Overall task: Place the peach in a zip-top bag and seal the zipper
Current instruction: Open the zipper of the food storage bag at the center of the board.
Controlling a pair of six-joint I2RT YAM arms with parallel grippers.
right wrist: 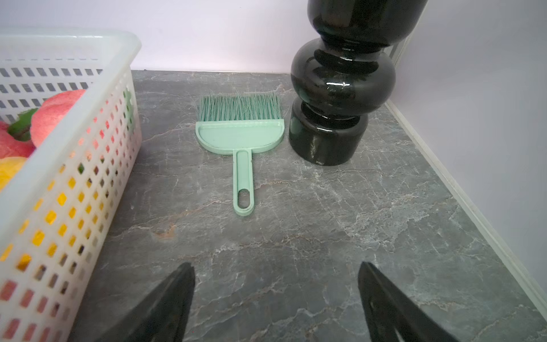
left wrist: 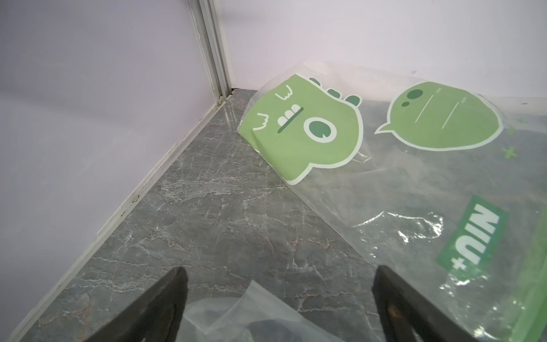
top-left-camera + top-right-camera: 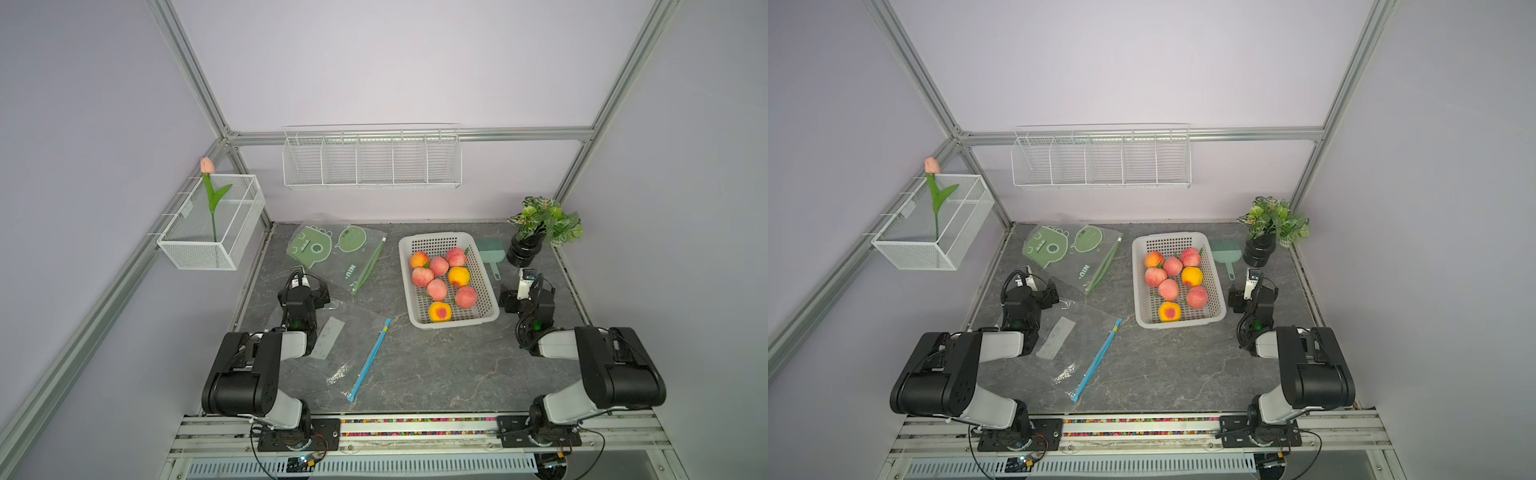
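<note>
I find the left gripper [image 2: 281, 268] spread wide with nothing between its fingers. In the left wrist view it hangs low over the grey marbled tabletop [image 2: 207, 207], with a corner of the clear zip-top bag [image 3: 359, 332] lying under the gap. That bag lies flat on the left half of the table, partly covered by the left forearm. Its blue zipper [image 3: 370, 359] runs along the edge that faces the table's centre — I cannot tell whether the strip is pressed closed. A green-printed zip-top bag [image 3: 332, 253] lies farther back, near the rear wall and close to the clear one. The right gripper [image 1: 276, 264] is likewise wide and empty, low over bare tabletop just beside the white perforated basket [image 3: 402, 266]. It faces a mint-green hand brush [image 1: 239, 136], which lies flat between the basket and a black vase [image 1: 340, 88]. In both top views the vase holds a leafy plant [image 3: 544, 218]. The peaches [image 3: 436, 289] — I count eight — all lie in the basket, right of centre, with its near corner close to the zipper's far end.
</note>
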